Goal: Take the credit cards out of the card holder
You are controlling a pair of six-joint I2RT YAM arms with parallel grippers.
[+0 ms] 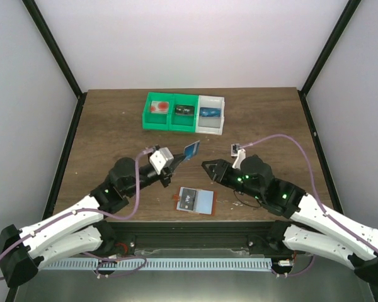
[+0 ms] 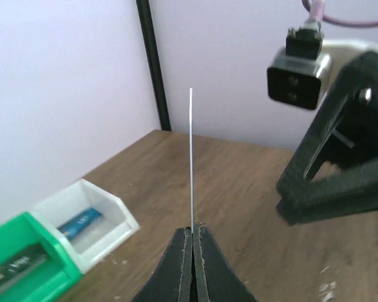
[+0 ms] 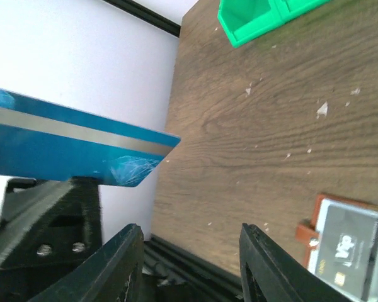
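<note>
Left hand [image 2: 193, 236] is pinching the blue credit card [image 1: 191, 151] upright by one edge, and the right hand [image 3: 189, 229] is hovering opposite, parted partway. Card holder [image 1: 206, 202] is lying open below and between them, so releasing this card well aside looks wisest.

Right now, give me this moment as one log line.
left gripper: shut on blue card, held up | right gripper: open, empty | card holder: open on table, dark card inside

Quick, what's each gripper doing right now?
Left gripper: jaws shut on the thin bright blue plastic card.
Right gripper: jaws open, holding nothing.
</note>
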